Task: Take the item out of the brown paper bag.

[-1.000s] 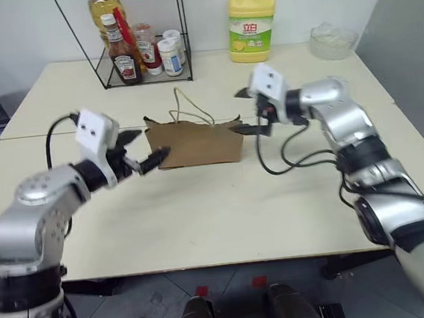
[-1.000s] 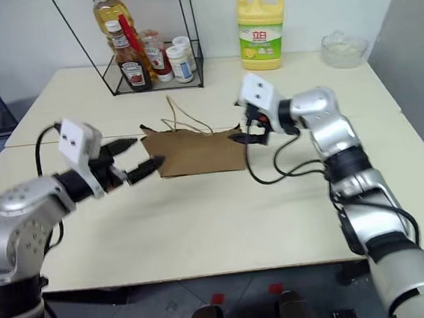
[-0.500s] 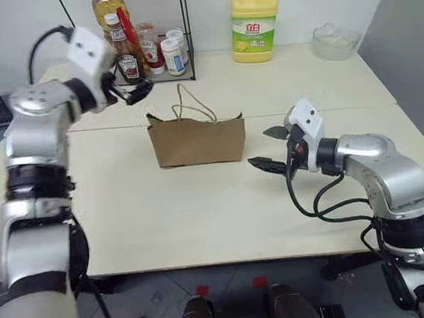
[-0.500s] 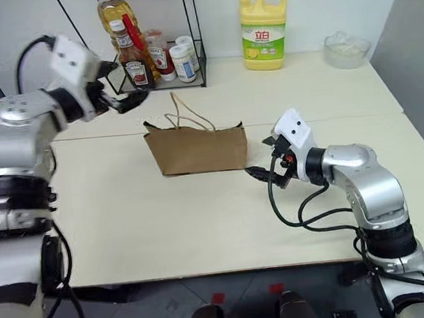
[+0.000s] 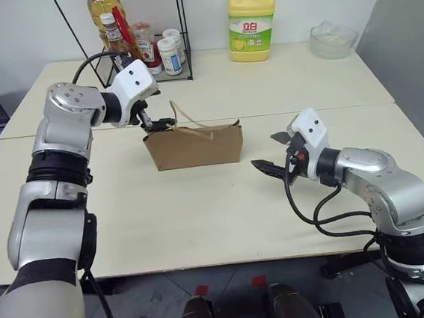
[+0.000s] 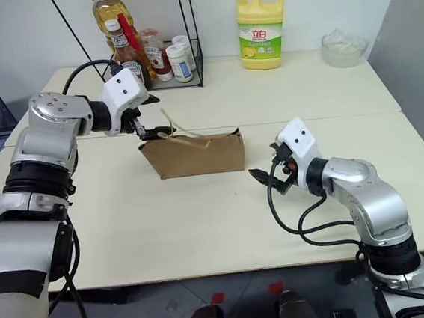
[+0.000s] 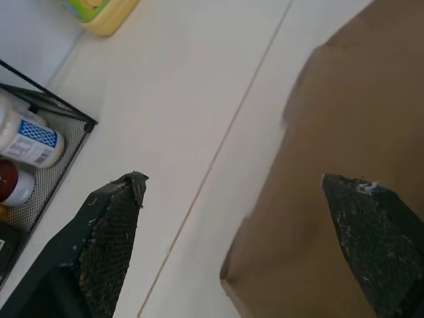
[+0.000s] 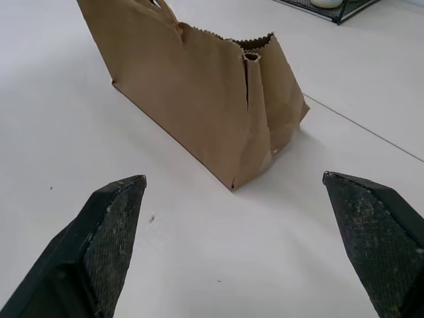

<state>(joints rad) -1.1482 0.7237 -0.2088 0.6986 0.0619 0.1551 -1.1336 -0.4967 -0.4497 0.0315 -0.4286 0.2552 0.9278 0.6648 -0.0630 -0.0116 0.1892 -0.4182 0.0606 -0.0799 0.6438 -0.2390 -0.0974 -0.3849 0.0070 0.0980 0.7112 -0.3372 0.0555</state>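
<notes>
Brown paper bag (image 5: 194, 146), one, upright mid-worktop (image 5: 203, 220), mouth up, cord handles (image 5: 193, 118) draped over rim; item hidden, presumably inside. Step in hand, by judgement: reaching for bag mouth, with left hand (image 5: 161, 113) spread wide and empty at bag's top left corner, right hand (image 5: 275, 153) spread wide and empty, apart from bag's right end. Next move likely calls for steadying or spreading rim, then dipping one hand inside; elsewhere one yellow jug (image 5: 251, 21), one wire rack (image 5: 140, 38) of bottles, one clear bowl (image 5: 333, 39).
</notes>
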